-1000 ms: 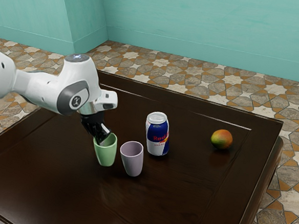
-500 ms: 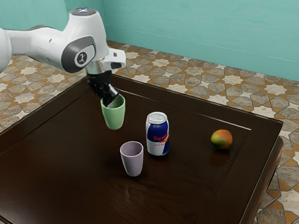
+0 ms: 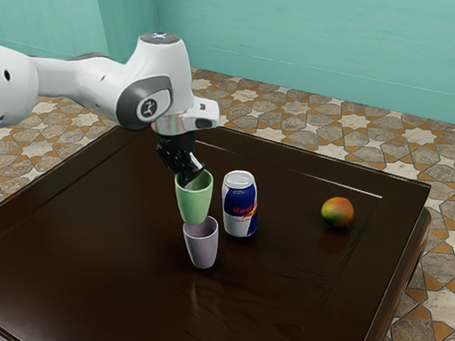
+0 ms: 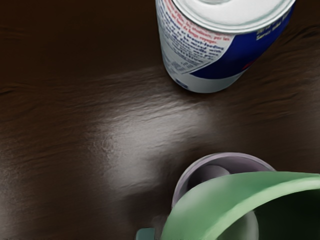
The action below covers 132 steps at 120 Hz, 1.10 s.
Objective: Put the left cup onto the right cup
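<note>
My gripper (image 3: 187,170) is shut on the rim of a green cup (image 3: 193,198), one finger inside and one outside. The cup hangs tilted in the air, its base just above the mouth of the lilac cup (image 3: 200,242), which stands upright on the dark wooden table (image 3: 88,270). In the wrist view the green cup (image 4: 240,205) lies right under my hand and covers part of the lilac cup (image 4: 210,172) below it.
A blue and silver drink can (image 3: 239,203) stands upright close to the cups, on the exterior view's right, and shows near my hand as the can (image 4: 220,40). A mango (image 3: 337,212) lies farther right. The table's raised edge runs around it.
My arm has lifted the green cup from the table beside the lilac cup, carried it up and then to the exterior view's right, and brought it down over the lilac cup.
</note>
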Available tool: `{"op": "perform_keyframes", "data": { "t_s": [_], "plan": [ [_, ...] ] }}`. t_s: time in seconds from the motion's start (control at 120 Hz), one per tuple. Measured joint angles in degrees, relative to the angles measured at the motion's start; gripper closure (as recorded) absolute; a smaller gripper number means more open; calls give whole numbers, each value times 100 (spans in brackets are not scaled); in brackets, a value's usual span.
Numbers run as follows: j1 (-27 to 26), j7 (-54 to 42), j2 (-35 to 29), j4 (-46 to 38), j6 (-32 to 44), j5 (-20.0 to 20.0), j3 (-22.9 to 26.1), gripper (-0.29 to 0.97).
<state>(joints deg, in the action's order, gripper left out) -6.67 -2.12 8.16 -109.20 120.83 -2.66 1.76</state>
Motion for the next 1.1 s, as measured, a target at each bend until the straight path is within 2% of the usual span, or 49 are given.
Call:
{"op": "perform_keyframes", "data": {
  "t_s": [0.458, 0.625, 0.733, 0.833, 0.942, 1.1],
  "plan": [
    [-3, 249, 327, -94, 379, -41, 49, 78],
    [-9, 257, 332, -144, 428, 12, 52, 41],
    [-9, 259, 330, -144, 444, 23, 52, 25],
    [-7, 252, 244, -34, 425, 17, 36, 16],
    [63, 241, 79, 468, 98, -39, -30, 9],
    [105, 48, -177, 1302, -898, -25, -771, 4]
  ]
}}
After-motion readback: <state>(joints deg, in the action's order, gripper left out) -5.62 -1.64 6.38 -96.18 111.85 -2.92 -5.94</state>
